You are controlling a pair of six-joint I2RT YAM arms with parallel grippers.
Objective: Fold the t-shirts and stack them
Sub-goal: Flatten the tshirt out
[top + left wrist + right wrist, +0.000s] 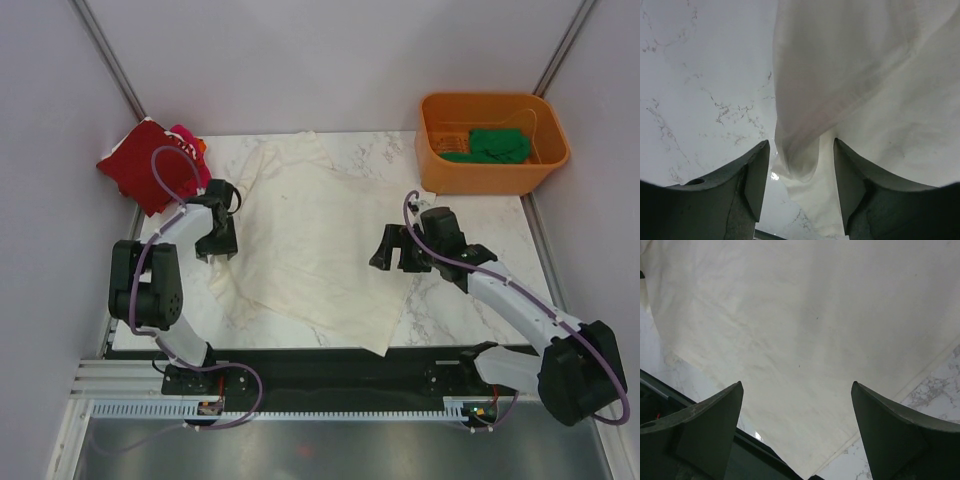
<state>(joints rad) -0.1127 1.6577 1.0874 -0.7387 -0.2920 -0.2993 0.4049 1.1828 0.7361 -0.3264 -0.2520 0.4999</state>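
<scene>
Marble tabletop [385, 150] carries most of it. The cream-white t-shirt [310, 240] is spread across the middle, skewed, fairly flat on the right but bunched and rumpled along its left and near-left edge.

Orange tub [480, 180] sits at the far right corner, touching the shirt's far right tip, with a green t-shirt [497, 146] inside. The dark red t-shirt [140, 165] and magenta-pink t-shirt [188, 135] are heaped at the far left, hanging off the tabletop edge. Not folded, as far as I can tell.

Left gripper [801, 170] is at the cream shirt's left edge, fingers apart, with a raised ridge of cloth standing between them. Nothing pinched yet.

Right gripper [797, 385] is over the shirt's right side, spread wide, flat cloth below, edge just to its near right. Holding nothing.

My read: this is the grab ahead of the first fold on the cream shirt.

- Left: close low on that ridge, so both layers get caught and not just the top skin.
- Right: the cloth under it is too flat to pinch. Shift to the edge or press down and scrape up a fold.
- Lift both sides evenly and keep the cloth taut, or the left rumples get folded in.
</scene>
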